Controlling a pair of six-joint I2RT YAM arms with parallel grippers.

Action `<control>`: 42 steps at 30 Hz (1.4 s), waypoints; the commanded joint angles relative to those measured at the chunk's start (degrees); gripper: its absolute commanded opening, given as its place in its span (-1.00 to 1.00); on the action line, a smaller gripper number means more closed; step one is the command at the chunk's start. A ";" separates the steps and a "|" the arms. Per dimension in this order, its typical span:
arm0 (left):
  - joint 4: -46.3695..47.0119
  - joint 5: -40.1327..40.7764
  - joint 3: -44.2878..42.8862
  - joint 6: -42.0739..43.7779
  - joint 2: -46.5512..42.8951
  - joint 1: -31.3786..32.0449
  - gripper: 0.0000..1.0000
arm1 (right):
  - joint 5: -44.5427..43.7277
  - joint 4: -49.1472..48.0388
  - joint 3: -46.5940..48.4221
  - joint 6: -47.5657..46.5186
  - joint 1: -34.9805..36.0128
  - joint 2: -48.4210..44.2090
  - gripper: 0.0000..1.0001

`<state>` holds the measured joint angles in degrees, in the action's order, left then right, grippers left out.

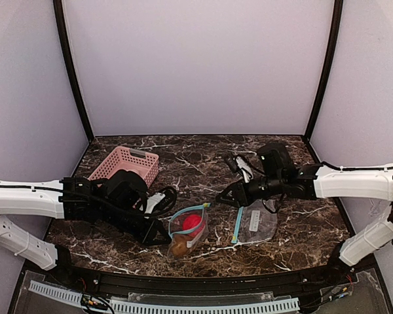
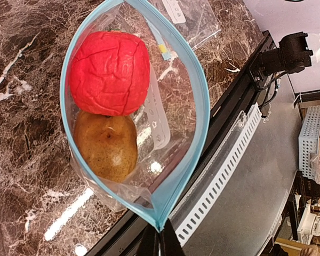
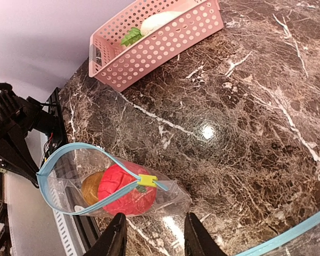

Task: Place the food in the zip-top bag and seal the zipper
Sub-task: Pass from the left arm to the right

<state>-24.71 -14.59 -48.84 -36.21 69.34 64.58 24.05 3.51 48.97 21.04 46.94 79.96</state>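
The zip-top bag point(image 1: 185, 214) lies near the table's front, its blue-rimmed mouth point(image 2: 202, 106) gaping open. Inside it sit the red-pink ball point(image 2: 109, 72) and the brown-orange bun point(image 2: 105, 144). My left gripper point(image 2: 160, 244) is shut on the corner of the bag's rim. A yellow zipper slider point(image 3: 147, 180) sits at the far end of the zipper. My right gripper point(image 3: 156, 241) hovers just over that end, open, with nothing between its fingers. The whitish oblong piece point(image 3: 160, 21) and green sprig point(image 3: 131, 36) lie in the pink basket point(image 3: 165, 45).
A second clear bag point(image 1: 257, 222) with a blue edge lies flat right of the first, under the right arm. The pink basket point(image 1: 126, 163) stands at the back left. A black rail and perforated white strip point(image 1: 183, 304) run along the table's front edge.
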 commanded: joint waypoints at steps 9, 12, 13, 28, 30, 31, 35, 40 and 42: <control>0.73 -1.09 0.90 0.19 -1.22 0.19 -0.99 | 10.56 -3.09 4.29 -9.42 -1.39 7.84 -0.47; 0.76 -1.06 0.94 0.02 -1.31 0.12 -0.99 | 11.30 -3.04 5.03 -10.30 -1.56 9.12 -0.48; 0.78 -1.06 0.94 0.01 -1.31 0.12 -0.99 | 11.63 -3.03 5.26 -10.58 -1.65 9.58 -0.48; 0.95 -1.49 0.85 -0.16 -0.59 0.14 -0.99 | 15.36 -2.29 8.52 -13.12 -2.28 14.83 -0.66; 0.98 -1.61 0.79 -0.13 -0.41 0.19 -0.99 | 14.95 -2.28 8.75 -13.19 -2.46 15.17 -0.63; 0.98 -1.59 0.77 -0.17 -0.32 0.15 -0.99 | 14.89 -2.28 8.84 -13.26 -2.54 15.33 -0.62; 0.98 -1.73 0.60 -0.09 -0.18 0.16 -0.99 | 14.86 -2.28 9.15 -13.29 -3.27 16.27 -0.55; 0.94 -1.59 0.66 -0.13 -0.13 0.15 -0.99 | 15.76 -2.28 9.31 -13.52 -4.03 16.77 -0.49; 0.97 -1.58 0.67 -0.17 -0.04 0.12 -0.99 | 16.33 -2.28 9.53 -13.63 -4.20 16.89 -0.48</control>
<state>-24.05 -15.68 -48.69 -36.40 69.32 64.58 38.52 1.74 56.82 8.12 43.42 96.36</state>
